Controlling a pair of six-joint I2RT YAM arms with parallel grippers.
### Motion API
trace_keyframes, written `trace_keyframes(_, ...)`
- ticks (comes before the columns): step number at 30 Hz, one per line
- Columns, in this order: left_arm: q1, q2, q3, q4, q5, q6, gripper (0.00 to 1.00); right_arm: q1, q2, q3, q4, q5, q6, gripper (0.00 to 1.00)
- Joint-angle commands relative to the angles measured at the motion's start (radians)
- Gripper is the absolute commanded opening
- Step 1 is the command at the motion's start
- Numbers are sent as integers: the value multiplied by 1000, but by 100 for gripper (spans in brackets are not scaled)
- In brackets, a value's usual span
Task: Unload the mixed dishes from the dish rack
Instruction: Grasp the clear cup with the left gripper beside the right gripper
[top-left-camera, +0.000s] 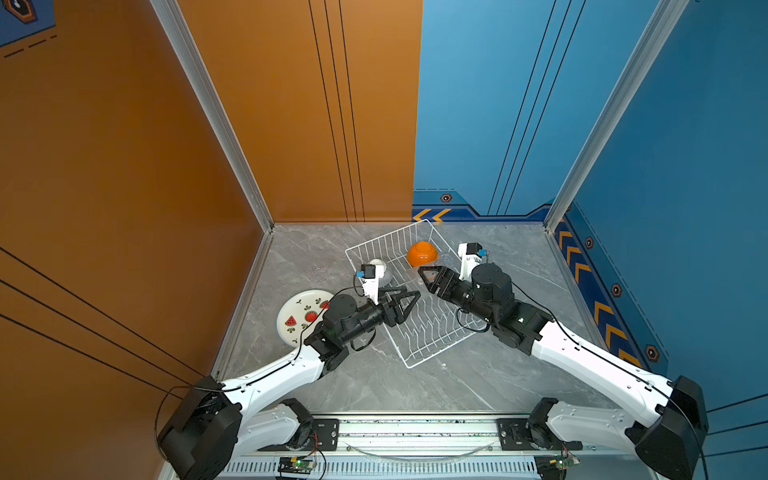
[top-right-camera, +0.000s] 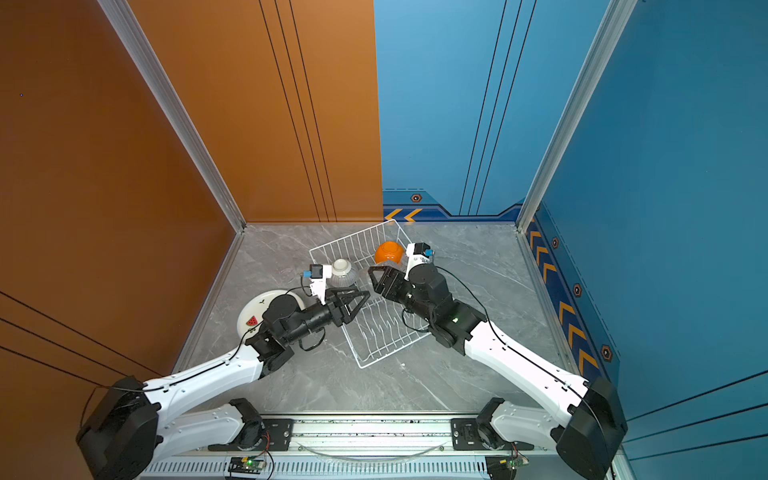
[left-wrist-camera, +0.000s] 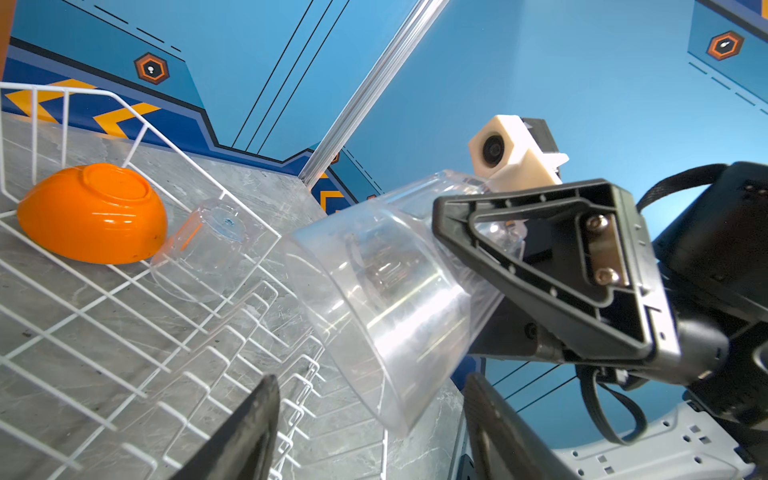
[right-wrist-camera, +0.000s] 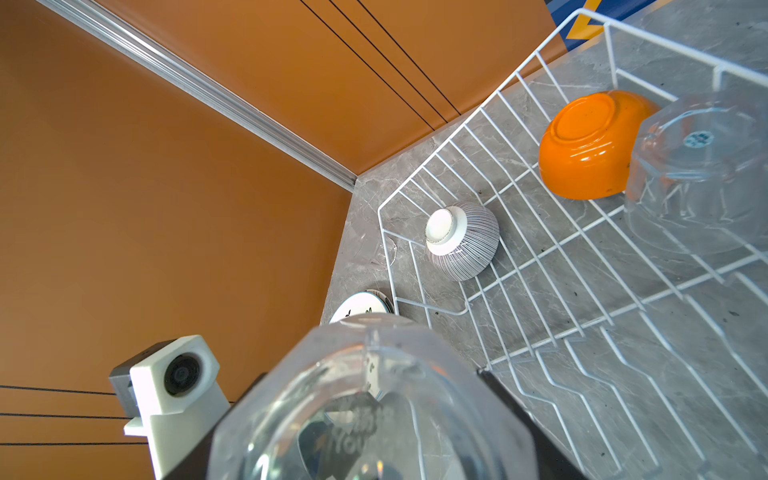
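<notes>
The clear glass (left-wrist-camera: 374, 299) hangs on its side above the dish rack (top-left-camera: 386, 235). Its long axis runs arm to arm, mouth toward my left gripper (top-left-camera: 412, 291), base pinched in my right gripper (top-left-camera: 424, 278). My left jaws stand apart on either side of its rim, with no contact that I can see. Upside down in the rack sit the orange bowl (top-left-camera: 422, 254), a second glass (left-wrist-camera: 212, 249) just beside it, and the striped bowl (right-wrist-camera: 461, 241). The watermelon plate (top-left-camera: 301, 320) lies outside on the table (top-left-camera: 415, 390).

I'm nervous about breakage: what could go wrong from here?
The right pincer holds the clear glass sideways above the dish rack. Its smooth walls could slip, and it would fall onto the wires. The open left pincer sits close to the glass's rim and might knock it loose.
</notes>
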Motion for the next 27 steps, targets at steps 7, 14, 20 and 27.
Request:
trace_keyframes(7, -15, 69, 44, 177, 31, -8, 58, -7, -6, -15, 114, -51, 73, 56)
trace_keyframes(14, -16, 155, 63, 320, 67, -70, 45, -18, 12, -40, 189, -112, 124, 56)
trace_keyframes(20, -15, 186, 79, 337, 75, -91, 14, -25, 18, -50, 204, -131, 135, 56)
trace_keyframes(27, -12, 180, 71, 299, 36, -91, 0, -32, 7, -69, 221, -130, 141, 62)
